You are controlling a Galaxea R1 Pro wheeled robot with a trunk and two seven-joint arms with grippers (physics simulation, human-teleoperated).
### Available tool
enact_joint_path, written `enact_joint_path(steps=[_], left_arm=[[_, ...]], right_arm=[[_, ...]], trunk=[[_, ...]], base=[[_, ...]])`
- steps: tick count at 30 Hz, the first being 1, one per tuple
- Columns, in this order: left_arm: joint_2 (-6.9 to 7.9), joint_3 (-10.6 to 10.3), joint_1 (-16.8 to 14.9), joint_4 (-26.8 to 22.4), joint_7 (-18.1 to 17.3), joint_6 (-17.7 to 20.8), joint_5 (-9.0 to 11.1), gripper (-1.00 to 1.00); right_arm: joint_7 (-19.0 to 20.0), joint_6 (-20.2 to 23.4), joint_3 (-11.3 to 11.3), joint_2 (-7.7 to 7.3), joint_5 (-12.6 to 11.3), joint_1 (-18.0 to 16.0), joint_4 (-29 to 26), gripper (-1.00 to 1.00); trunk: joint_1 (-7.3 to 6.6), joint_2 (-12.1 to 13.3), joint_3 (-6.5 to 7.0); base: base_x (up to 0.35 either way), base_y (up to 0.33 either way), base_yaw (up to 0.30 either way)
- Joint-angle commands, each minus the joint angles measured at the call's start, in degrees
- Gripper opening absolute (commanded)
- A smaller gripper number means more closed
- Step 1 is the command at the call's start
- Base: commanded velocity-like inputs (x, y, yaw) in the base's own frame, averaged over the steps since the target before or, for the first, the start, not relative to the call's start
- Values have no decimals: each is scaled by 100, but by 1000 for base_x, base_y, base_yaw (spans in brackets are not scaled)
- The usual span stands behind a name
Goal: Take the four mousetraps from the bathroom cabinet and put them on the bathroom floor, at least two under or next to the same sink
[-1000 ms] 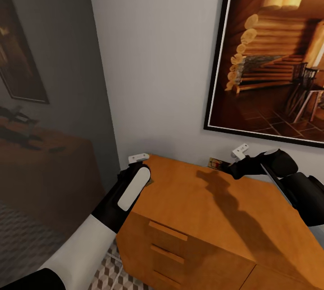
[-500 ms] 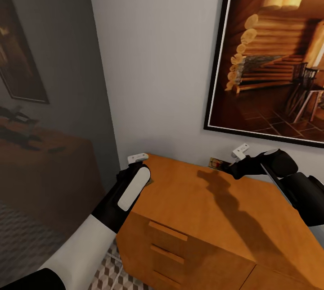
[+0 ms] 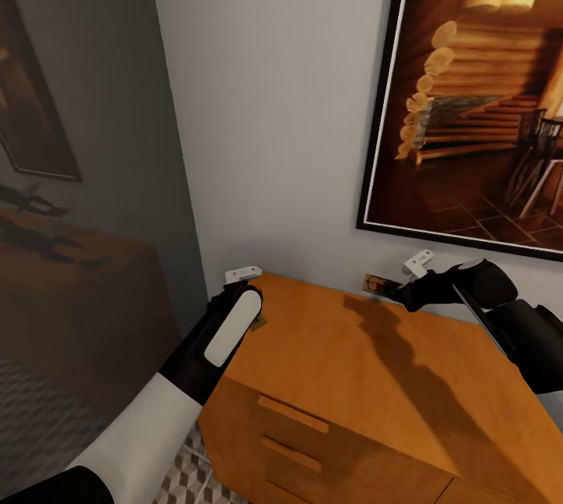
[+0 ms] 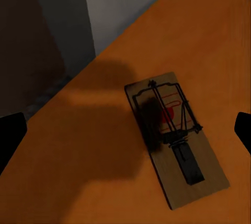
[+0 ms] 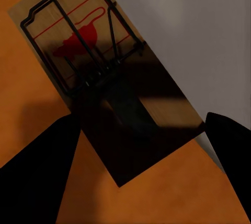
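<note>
The low orange-brown wooden cabinet (image 3: pixel 367 387) stands against a pale grey wall (image 3: pixel 274 113), its drawer fronts with slim bar handles shut. In view are two flat tan wooden mousetraps with dark wire and red marks. One mousetrap (image 4: pixel 175 135) lies near the top's corner, under the left end effector (image 3: pixel 244 285), whose fingers stand wide apart, holding nothing. The other mousetrap (image 5: pixel 104 78) is held between the fingers of the right end effector (image 3: pixel 414 269). A black-framed log-cabin picture (image 3: pixel 477 89) hangs above. Cube-patterned floor tiles (image 3: pixel 188 473) show below the cabinet.
</note>
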Motion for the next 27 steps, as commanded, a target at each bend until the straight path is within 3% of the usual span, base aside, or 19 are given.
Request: enact_joint_path(steps=[1, 8, 15, 27], left_arm=[[0, -5, -6, -6, 39, 36, 33, 100], [0, -97, -6, -7, 20, 24, 34, 100], [0, -388, -6, -40, 25, 11, 34, 100], [0, -453, -6, -165, 28, 8, 50, 100]], right_arm=[[40, 14, 11, -5, 48, -7, -5, -100], [40, 14, 23, -5, 44, -7, -5, -100], [39, 14, 30, 0, 50, -7, -5, -100], [38, 14, 34, 7, 52, -7, -5, -100]], trunk=[[0, -5, -7], [0, -5, -7], [0, -5, -7], [0, -5, -7]], base=[[8, 0, 0], [3, 0, 0], [0, 0, 0], [20, 0, 0]])
